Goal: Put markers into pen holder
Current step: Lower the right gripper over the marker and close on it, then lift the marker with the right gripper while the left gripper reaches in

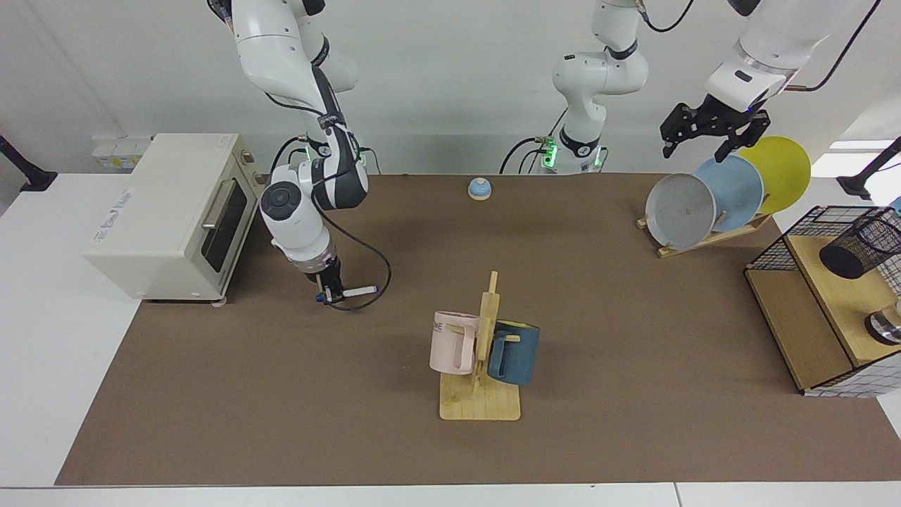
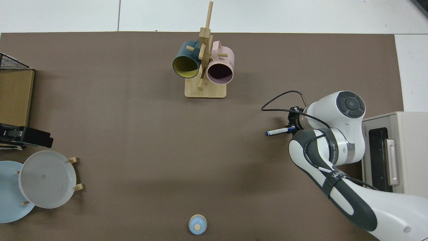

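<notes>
Facing view shows the right gripper (image 1: 329, 291) low over the brown mat (image 1: 281, 394), close to that mat's edge by the toaster oven (image 1: 169, 215), its fingers pinched on a marker (image 1: 348, 291) that lies level and sticks out sideways from the claw toward the mat's middle. From above, the marker (image 2: 280, 131) shows its white barrel and blue end pointing away from the oven (image 2: 394, 150), gripped near one end, not at its middle. To my eye the step in hand is the lift and carry: with so much barrel hanging free, the grip should stay firm and the rise be gentle, so the pen does not swivel in the claw. It must then cross nearly the whole mat, passing clear of the mug stand (image 1: 480, 366), and be tipped upright before it goes in. The pen holder (image 1: 860, 245) stands tilted on the wooden shelf of the wire basket (image 1: 795, 236) at the far side edge; whether anything is inside it cannot be told. A pink mug (image 2: 219, 68) and a blue mug (image 2: 186, 63) hang on the stand, both looking empty from above. The left gripper (image 1: 707, 132) waits with fingers spread above the plate rack (image 1: 711, 236).
</notes>
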Action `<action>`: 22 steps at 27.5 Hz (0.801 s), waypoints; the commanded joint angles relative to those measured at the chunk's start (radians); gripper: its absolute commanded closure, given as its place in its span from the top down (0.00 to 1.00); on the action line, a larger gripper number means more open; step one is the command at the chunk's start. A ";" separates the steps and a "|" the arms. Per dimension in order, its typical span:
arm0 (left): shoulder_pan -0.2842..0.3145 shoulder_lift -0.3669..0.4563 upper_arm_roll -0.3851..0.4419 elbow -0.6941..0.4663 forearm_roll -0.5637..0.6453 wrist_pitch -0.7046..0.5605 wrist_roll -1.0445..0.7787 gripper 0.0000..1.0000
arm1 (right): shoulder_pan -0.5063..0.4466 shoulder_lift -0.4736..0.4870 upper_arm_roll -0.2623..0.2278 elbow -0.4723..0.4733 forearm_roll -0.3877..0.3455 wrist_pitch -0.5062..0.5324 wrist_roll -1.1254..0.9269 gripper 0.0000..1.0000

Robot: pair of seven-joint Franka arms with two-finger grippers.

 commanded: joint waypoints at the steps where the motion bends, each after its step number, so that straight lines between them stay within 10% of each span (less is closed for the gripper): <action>1: -0.001 -0.029 0.003 -0.028 -0.010 0.007 0.002 1.00 | -0.009 -0.052 0.011 -0.009 0.013 -0.009 0.000 0.00; 22: -0.003 -0.027 -0.007 -0.022 -0.027 0.012 0.007 1.00 | 0.103 -0.284 0.025 0.291 0.104 -0.550 0.175 0.00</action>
